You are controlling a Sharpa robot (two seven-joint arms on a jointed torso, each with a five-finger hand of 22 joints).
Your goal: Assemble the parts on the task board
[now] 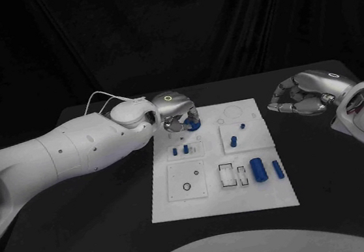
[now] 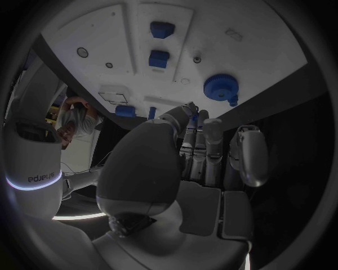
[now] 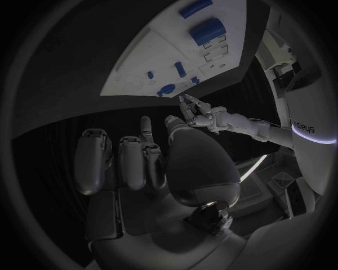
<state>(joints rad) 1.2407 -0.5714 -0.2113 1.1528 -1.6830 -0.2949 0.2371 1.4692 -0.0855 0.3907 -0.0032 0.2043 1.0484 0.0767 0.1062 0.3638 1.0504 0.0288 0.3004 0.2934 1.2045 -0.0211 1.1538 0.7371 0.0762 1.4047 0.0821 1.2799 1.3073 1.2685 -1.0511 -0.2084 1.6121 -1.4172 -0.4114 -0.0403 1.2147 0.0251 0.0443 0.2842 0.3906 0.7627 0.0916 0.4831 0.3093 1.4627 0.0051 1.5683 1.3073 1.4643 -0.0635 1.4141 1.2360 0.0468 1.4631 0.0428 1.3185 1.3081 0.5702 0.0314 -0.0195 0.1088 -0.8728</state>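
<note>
White task board, marked with thin black outlines of squares and circles. Blue parts on it: a round blue part at the far corner, a fat blue cylinder, a slim blue rod, a short blue peg, two small blue blocks. Black worktop, black curtain behind. Silver left robot hand with a pale glowing ring on its back, on a white arm. Silver right robot hand, likewise white-armed.

Left hand crowds task board far corner.
</note>
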